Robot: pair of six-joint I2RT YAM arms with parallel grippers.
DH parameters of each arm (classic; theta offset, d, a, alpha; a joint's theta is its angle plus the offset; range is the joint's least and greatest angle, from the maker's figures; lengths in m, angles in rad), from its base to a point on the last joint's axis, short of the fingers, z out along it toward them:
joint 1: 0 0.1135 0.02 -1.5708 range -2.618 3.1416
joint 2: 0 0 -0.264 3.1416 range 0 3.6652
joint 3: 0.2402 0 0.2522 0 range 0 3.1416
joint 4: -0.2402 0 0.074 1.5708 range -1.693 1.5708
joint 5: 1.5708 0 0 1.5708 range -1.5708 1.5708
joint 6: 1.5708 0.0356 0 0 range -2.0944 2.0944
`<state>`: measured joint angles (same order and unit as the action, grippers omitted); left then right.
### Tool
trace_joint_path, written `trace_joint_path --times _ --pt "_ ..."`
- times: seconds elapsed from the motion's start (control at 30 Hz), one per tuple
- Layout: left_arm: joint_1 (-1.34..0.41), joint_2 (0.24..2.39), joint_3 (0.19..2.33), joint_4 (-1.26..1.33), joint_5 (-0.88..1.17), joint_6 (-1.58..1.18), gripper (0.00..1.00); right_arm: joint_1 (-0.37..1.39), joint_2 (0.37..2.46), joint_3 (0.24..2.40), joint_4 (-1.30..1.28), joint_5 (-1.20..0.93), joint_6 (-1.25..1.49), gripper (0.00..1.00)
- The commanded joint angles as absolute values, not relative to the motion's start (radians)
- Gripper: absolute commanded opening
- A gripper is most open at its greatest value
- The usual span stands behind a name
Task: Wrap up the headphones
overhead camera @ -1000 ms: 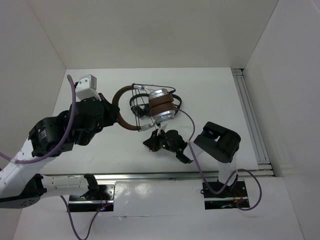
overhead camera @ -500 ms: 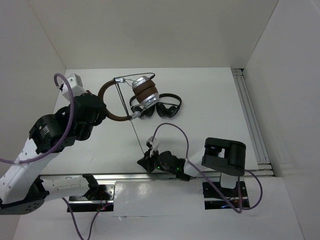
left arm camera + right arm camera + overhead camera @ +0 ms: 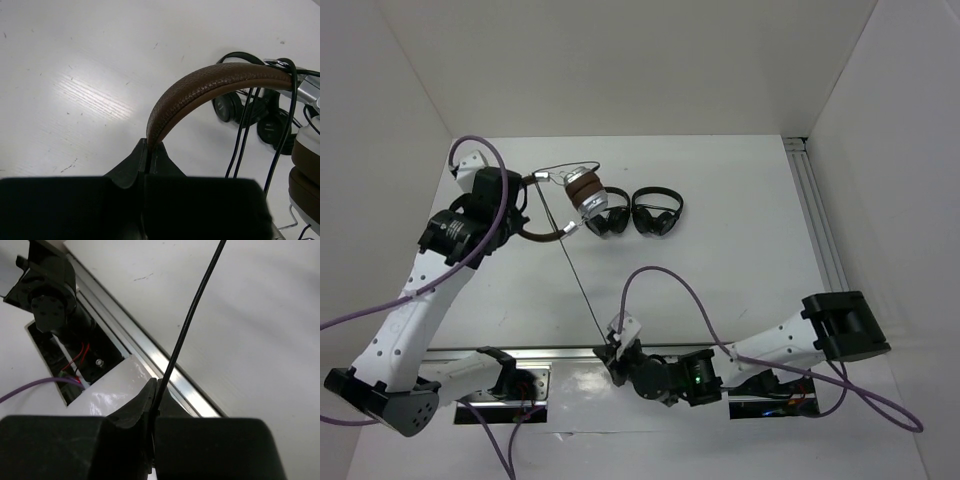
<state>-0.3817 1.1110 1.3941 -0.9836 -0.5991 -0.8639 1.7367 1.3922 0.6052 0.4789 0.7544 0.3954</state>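
The headphones [image 3: 585, 190] hang above the table's back left, silver-and-brown earcups together, with the thin black cable looped over the frame. My left gripper [image 3: 527, 202] is shut on the brown headband [image 3: 215, 82], pinched at its fingertips [image 3: 151, 147]. Several strands of the cable [image 3: 242, 140] cross under the headband. From there the cable [image 3: 582, 290] runs straight and taut down to my right gripper [image 3: 613, 352], which is out over the near rail. In the right wrist view the right gripper [image 3: 156, 395] is shut on the cable [image 3: 192, 310].
Two smaller all-black headphones [image 3: 610, 215] [image 3: 658, 213] lie on the table just right of the held set. A metal rail [image 3: 165, 370] runs along the near edge, with the left arm's base mount [image 3: 50, 300] on its near side. Another rail [image 3: 820, 235] lines the right side.
My left gripper has carried the headphones back and to the left. My right gripper has drawn the cable toward the near rail, and the cable now runs long and taut.
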Motion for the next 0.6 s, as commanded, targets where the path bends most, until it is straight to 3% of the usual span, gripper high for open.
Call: trace_joint_path --times 0.0,0.27,0.57 --pt "-0.345 1.078 1.356 -0.762 -0.538 -0.777 0.00 1.793 1.355 0.701 0.191 0.948 0.387 0.00" --pt "-0.419 1.117 1.243 -0.762 -0.604 -0.678 0.00 1.841 1.279 0.983 -0.121 0.948 0.236 0.00" --pt "-0.606 1.101 1.135 -0.738 -0.401 -0.401 0.00 1.832 1.279 1.259 -0.523 0.953 0.061 0.00"
